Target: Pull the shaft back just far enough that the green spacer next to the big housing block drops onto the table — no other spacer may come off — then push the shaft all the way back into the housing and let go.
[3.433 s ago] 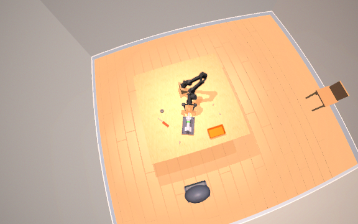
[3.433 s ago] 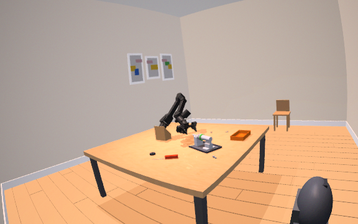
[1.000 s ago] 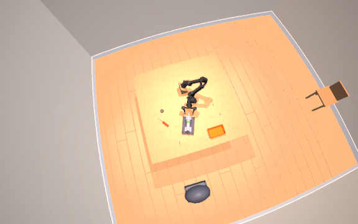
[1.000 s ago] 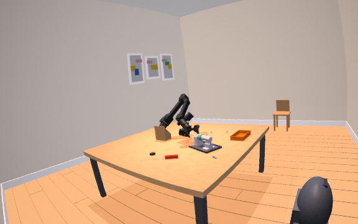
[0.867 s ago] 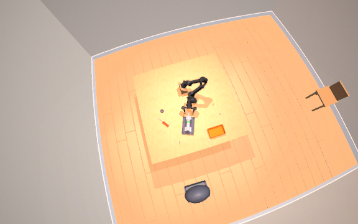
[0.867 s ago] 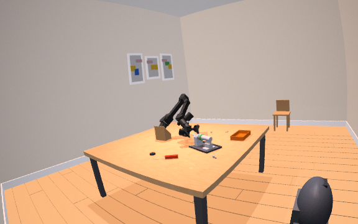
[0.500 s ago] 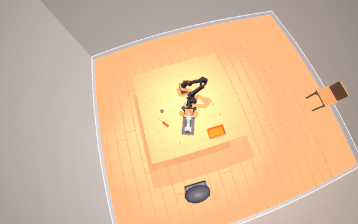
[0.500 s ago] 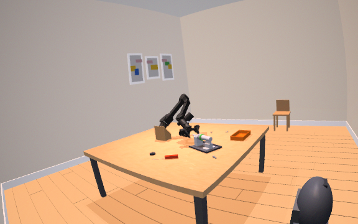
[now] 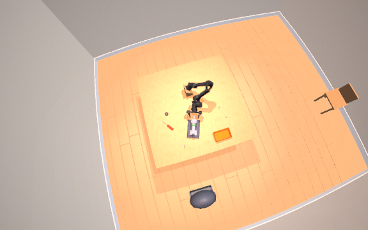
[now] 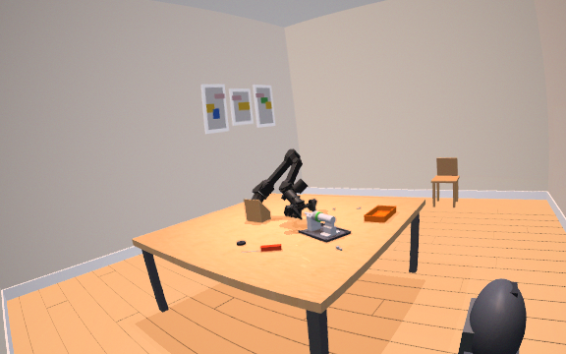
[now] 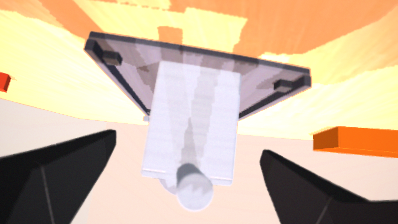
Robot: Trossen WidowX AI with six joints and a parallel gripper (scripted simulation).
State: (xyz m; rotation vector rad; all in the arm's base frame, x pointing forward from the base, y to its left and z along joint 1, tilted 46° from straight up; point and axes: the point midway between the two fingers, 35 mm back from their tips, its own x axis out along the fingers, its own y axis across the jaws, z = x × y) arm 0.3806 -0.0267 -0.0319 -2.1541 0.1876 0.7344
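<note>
The white housing block [image 10: 313,224] [image 11: 200,100] stands on a dark base plate [image 9: 189,136] [image 11: 135,42]. The light shaft end [image 11: 195,192] sticks out of the block toward my gripper. The green spacer [image 9: 193,125] [image 10: 315,217] is on the shaft line beside the block, above the plate; it is hidden in the wrist view. A white cylindrical part [image 10: 327,218] continues beyond it. My gripper [image 9: 194,115] [image 10: 306,211] [image 11: 190,146] is open and empty, its fingers apart on either side of the shaft end, with visible gaps in the wrist view.
An orange tray [image 9: 222,135] [image 10: 380,213] [image 11: 370,142] stands to one side of the plate. A red screwdriver [image 9: 170,127] [image 10: 270,248] and a dark ring [image 9: 166,114] [image 10: 241,243] lie on the other. A brown wedge-shaped block [image 10: 255,210] stands near the arm's base.
</note>
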